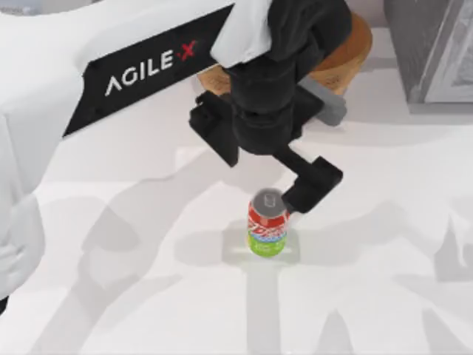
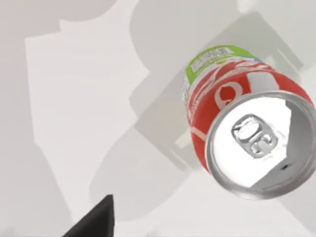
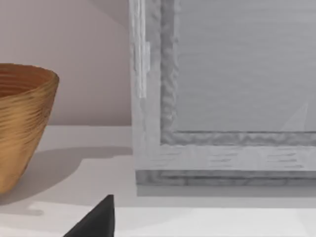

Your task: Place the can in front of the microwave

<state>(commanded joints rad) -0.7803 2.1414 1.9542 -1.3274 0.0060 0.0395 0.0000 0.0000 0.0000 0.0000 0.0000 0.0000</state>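
Our left gripper (image 1: 277, 198) hovers with fingers spread over the upright can (image 1: 267, 224) at the counter's (image 1: 148, 310) six o'clock; light, stiff and slick, it looks best pinched across the mid-body.

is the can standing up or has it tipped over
Upright: the can stands on the table, silver top up, with the left gripper just above it.

White lettering "AGILE X" stands on the left arm (image 1: 148, 66)'s black panel; the can (image 1: 267, 229)'s lettering is unreadable.
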